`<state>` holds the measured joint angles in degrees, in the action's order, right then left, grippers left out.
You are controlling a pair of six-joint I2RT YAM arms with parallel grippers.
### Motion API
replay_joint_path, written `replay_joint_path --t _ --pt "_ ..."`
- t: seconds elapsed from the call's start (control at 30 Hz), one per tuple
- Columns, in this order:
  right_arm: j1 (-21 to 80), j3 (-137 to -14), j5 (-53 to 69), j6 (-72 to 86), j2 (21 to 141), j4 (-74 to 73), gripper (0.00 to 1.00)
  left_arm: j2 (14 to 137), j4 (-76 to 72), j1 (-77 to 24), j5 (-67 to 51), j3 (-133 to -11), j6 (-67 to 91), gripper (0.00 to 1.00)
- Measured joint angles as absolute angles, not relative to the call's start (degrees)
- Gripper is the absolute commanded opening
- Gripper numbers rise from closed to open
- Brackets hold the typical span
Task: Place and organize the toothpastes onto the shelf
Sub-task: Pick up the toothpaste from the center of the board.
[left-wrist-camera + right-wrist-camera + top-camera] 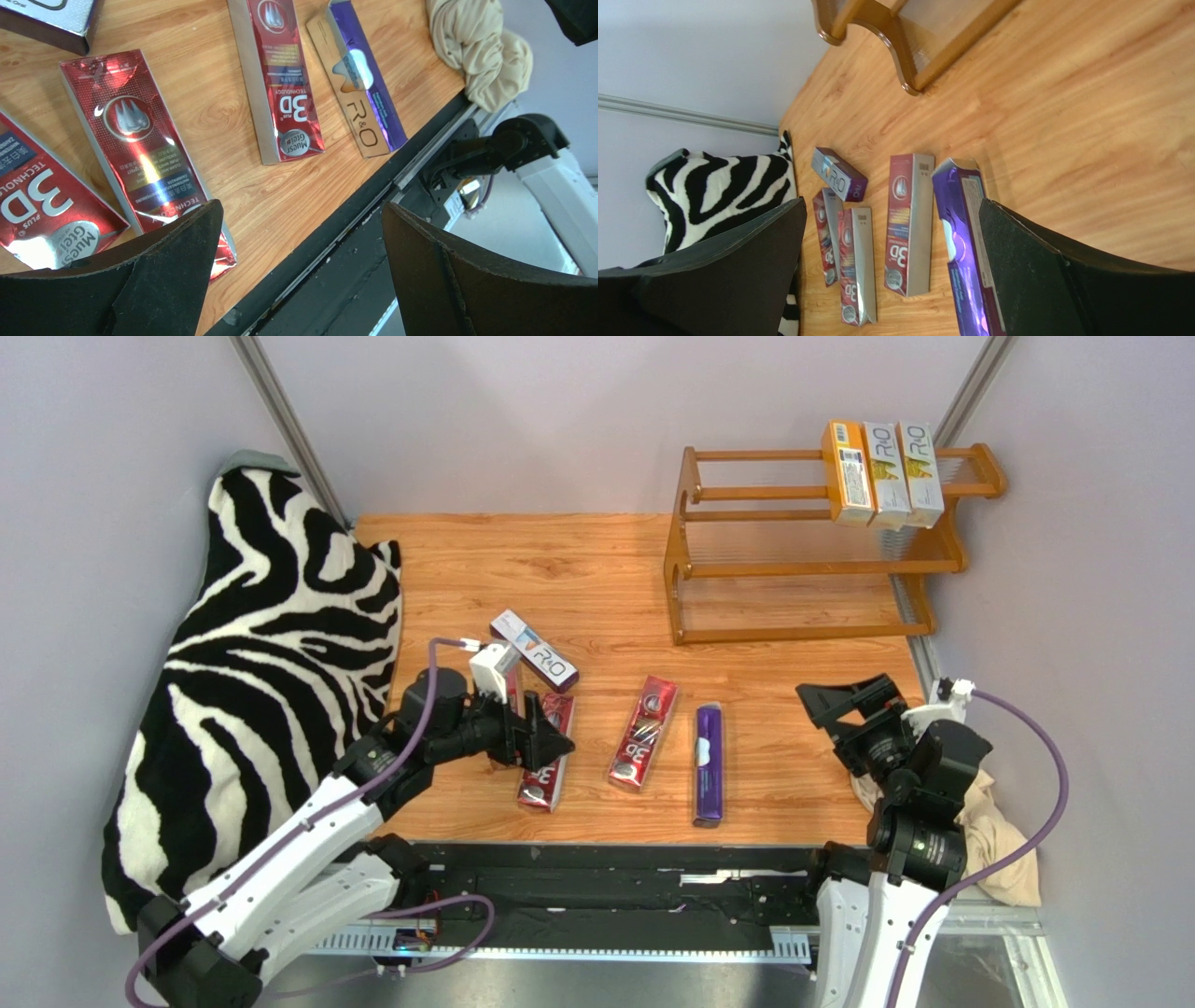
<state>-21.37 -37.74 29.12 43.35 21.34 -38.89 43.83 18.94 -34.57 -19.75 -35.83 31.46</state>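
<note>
left gripper (550, 744) over a red toothpaste (544, 784), jaws apart. right gripper (839, 703) jaws apart too. shelf (800, 567) at two o'clock.

Setting: robot test cell, lab type.
Walls: plain grey panels (603, 406) beyond left pincer (558, 745) and right pincer (842, 703).
Bench: wood-grain top (561, 574), black mounting rail (603, 875).
Drape: zebra cloth (239, 658) left of left pincer.

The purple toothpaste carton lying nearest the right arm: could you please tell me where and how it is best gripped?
Grip the purple carton across its narrow width at mid-length, coming straight down from above with the open right gripper. It lies flat on the table, both long edges are free, and the red carton beside it lies apart, probably leaving finger room.
</note>
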Motion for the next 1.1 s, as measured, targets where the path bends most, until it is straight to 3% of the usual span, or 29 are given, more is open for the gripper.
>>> replay_joint_path --t 0.43,0.8,1.1 --pt "-21.4 -33.8 29.0 38.6 19.1 -47.5 0.98 69.3 20.5 -50.0 -8.9 -48.9 29.0 0.91" --pt "-16.0 -31.4 25.3 36.5 20.8 -50.4 0.97 80.2 18.9 -55.9 -6.3 -55.4 30.6 0.91" --pt "-10.8 -31.4 19.8 38.2 21.9 -50.2 0.98 98.2 21.9 -63.1 -4.4 -76.1 32.8 0.91"
